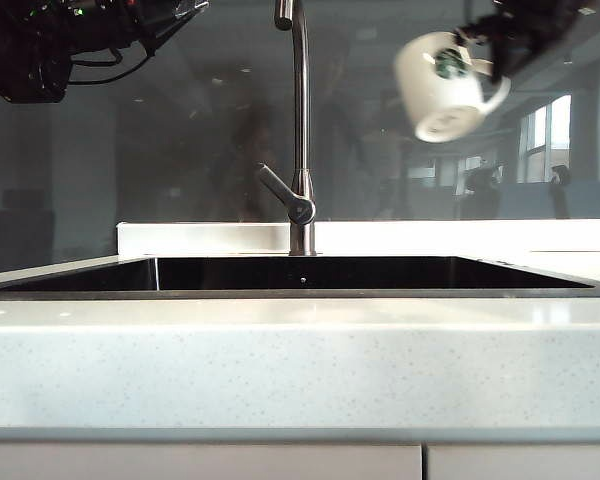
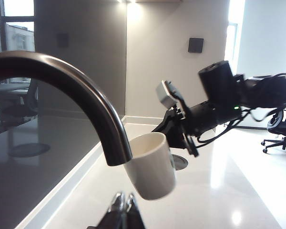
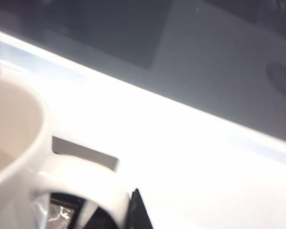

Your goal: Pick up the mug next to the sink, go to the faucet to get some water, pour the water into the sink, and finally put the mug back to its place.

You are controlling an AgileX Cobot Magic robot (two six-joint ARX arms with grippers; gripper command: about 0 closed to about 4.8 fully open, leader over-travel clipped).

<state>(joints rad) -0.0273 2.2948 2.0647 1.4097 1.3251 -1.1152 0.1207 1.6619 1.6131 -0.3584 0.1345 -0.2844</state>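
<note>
1. Mug [image 1: 442, 84]: upper right of the exterior frame, high in the air and right of the faucet [image 1: 300, 130]. It hangs tilted, mouth turned up and toward the upper left, green logo showing. No water is visible.
2. Right pincer [image 1: 492, 58]: closed on the mug's handle, at the upper right edge of the exterior frame. In the left wrist view the same pincer [image 2: 177, 130] holds the mug [image 2: 150, 164] just beside the spout's end [image 2: 117, 155].
3. Left pincer [image 2: 124, 206]: fingers pressed together, gripping nothing, at the bottom centre of its own view; its arm sits at the upper left of the exterior frame.
4. Sink [image 1: 300, 272]: black basin across the middle of the exterior frame, set in the pale desk [image 1: 300, 370].
5. Step in hand, as judged: the carry back to the desk, the mug mouth up above the basin's right part.
6. Next move, as judged: lower the mug upright onto the desk beside the sink, then open the pincer.
</note>
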